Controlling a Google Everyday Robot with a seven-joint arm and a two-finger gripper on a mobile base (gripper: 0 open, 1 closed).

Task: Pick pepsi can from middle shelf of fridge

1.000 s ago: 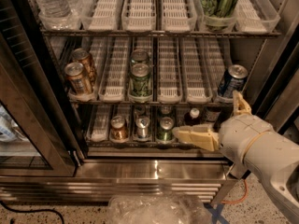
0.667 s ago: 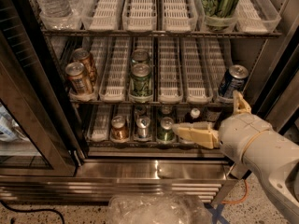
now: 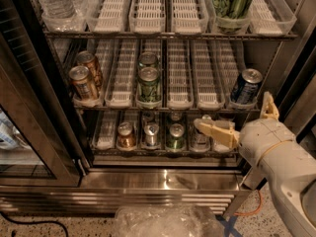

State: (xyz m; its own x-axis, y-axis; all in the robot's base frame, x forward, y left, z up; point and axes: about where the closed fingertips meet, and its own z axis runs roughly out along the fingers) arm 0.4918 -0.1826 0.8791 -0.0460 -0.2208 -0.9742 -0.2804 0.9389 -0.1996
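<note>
The pepsi can (image 3: 246, 86), dark blue with a silver top, stands at the front of the rightmost lane of the middle shelf (image 3: 180, 90), a rack of long white slotted lanes in the open fridge (image 3: 163, 179). My gripper (image 3: 232, 109) is in front of the fridge at lower right, just below and in front of the can. It is open and empty. One cream finger (image 3: 213, 129) points left before the lower shelf. The other finger (image 3: 269, 107) points up to the right of the can.
Two copper-brown cans (image 3: 85, 76) stand in the left lane and two green cans (image 3: 148, 79) in the third lane. Small cans and bottles (image 3: 163, 135) line the lower shelf. The glass door (image 3: 29, 132) stands open at left. Crumpled clear plastic (image 3: 168, 221) lies on the floor.
My gripper has moved slightly to the right. The cans have not moved.
</note>
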